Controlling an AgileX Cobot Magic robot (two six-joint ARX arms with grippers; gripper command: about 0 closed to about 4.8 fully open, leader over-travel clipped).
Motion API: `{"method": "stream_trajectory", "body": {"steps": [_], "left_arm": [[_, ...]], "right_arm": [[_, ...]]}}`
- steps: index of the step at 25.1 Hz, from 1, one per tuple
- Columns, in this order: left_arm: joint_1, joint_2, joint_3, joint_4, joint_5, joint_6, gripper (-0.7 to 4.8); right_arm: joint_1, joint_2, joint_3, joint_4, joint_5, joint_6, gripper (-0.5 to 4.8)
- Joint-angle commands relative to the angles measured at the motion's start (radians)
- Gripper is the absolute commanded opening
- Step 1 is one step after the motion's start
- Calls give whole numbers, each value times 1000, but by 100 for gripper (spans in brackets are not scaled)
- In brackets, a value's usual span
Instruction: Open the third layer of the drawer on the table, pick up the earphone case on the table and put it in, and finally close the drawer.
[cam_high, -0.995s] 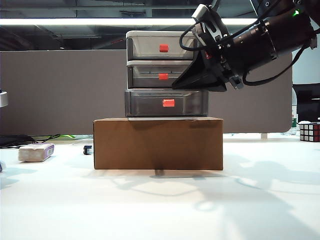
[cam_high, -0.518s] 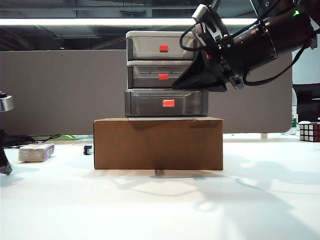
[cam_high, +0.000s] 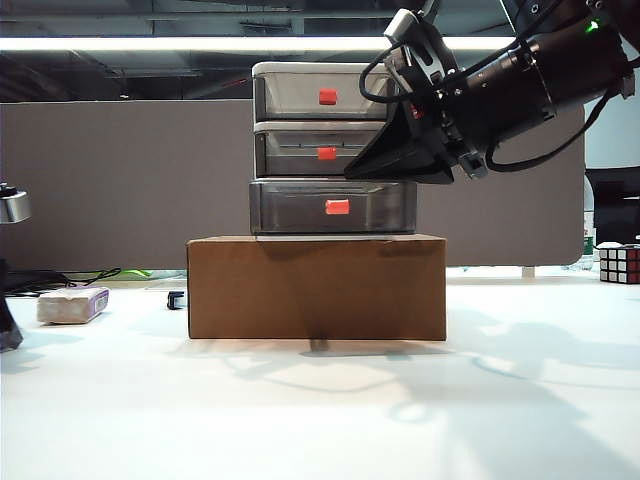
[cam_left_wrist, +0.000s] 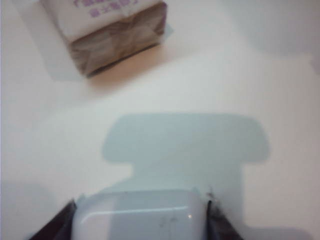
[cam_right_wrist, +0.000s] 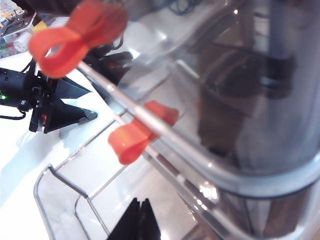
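White table (cam_left_wrist: 280, 75), left tool (cam_left_wrist: 140, 220) straddling earphone case (cam_left_wrist: 140, 215); right tool (cam_right_wrist: 137, 220) closed, raised beside drawer (cam_high: 330, 150)

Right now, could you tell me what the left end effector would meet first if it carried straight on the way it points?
The earphone case already sits between the left end effector fingers; beyond it, most likely the table, depth uncertain.

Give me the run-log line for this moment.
left gripper: straddling earphone case on table | right gripper: shut, beside drawer | third layer: pulled out
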Motion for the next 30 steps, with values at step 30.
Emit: {"method": "stream_trajectory", "body": {"steps": [30], "left_arm": [[-26,-290,-10,-28,225,-28,182]], "right_arm": [[1,-3,5,6,-3,-3,-6]]}}
